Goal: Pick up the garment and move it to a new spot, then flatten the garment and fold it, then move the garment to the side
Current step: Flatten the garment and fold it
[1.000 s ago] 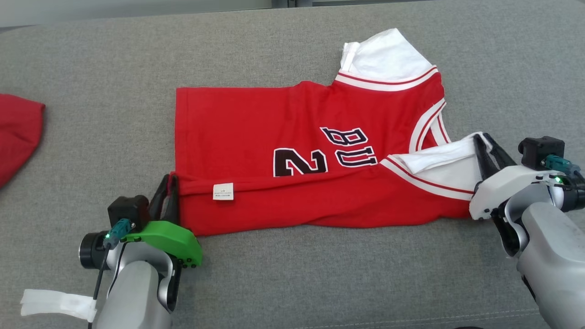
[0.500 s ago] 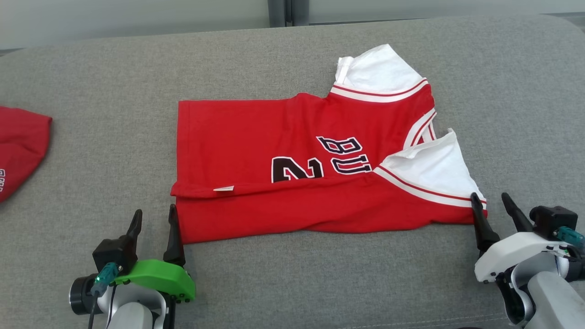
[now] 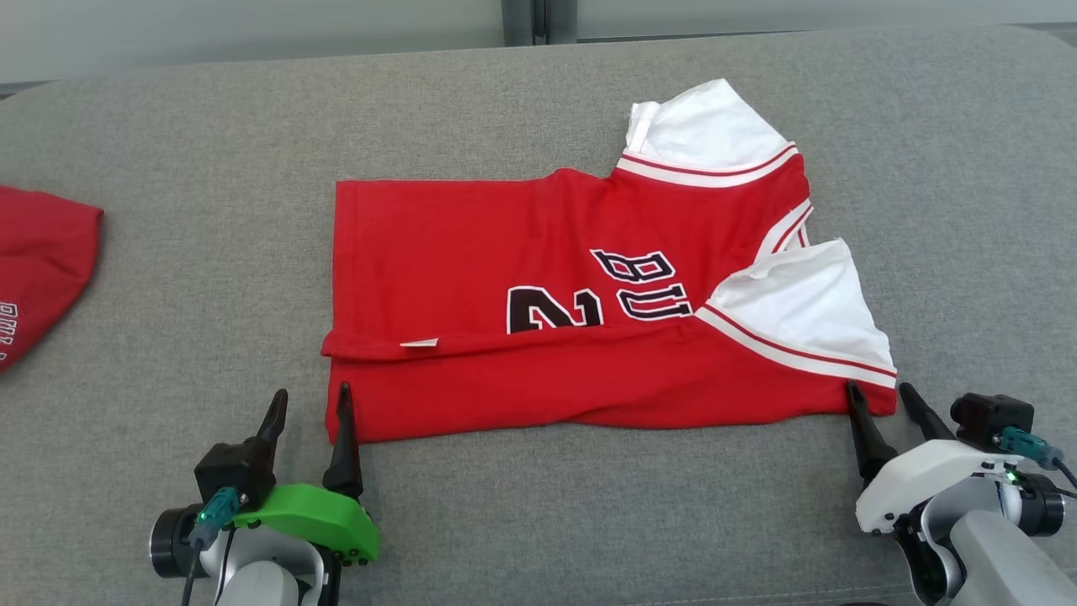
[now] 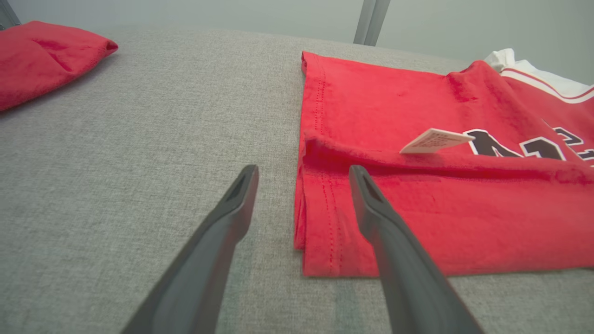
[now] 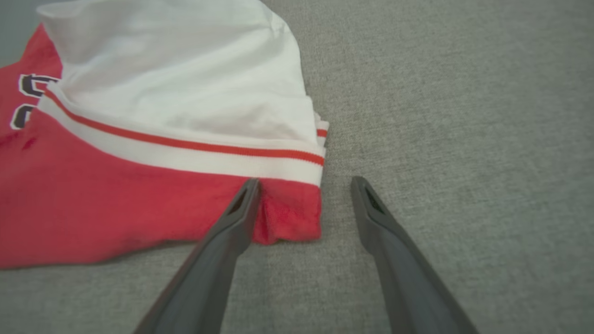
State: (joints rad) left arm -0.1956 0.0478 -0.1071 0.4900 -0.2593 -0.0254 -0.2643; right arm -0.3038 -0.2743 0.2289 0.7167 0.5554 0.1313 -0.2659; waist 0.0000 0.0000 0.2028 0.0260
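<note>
Red jersey (image 3: 547, 286) with white sleeves (image 3: 799, 311) lies folded lengthwise in the middle of the grey fabric tabletop (image 3: 538, 522). Its near strip is turned up over the body, so the black number and letters are cut off at the fold. A white label (image 3: 418, 342) pokes out of that fold toward the left hem. I see my left end effector (image 3: 311, 389) spread wide at the near left corner: its right finger sits just over the hem corner, its left finger over bare tabletop, and nothing is gripped. My right end effector (image 3: 878, 386) is just as wide at the near right corner. Its left finger is at the red corner below the striped sleeve band, though I cannot tell whether it touches; its right finger is clear of the jersey. It holds nothing. A second red cloth (image 3: 42, 269) lies at the left edge, well apart from the jersey.
</note>
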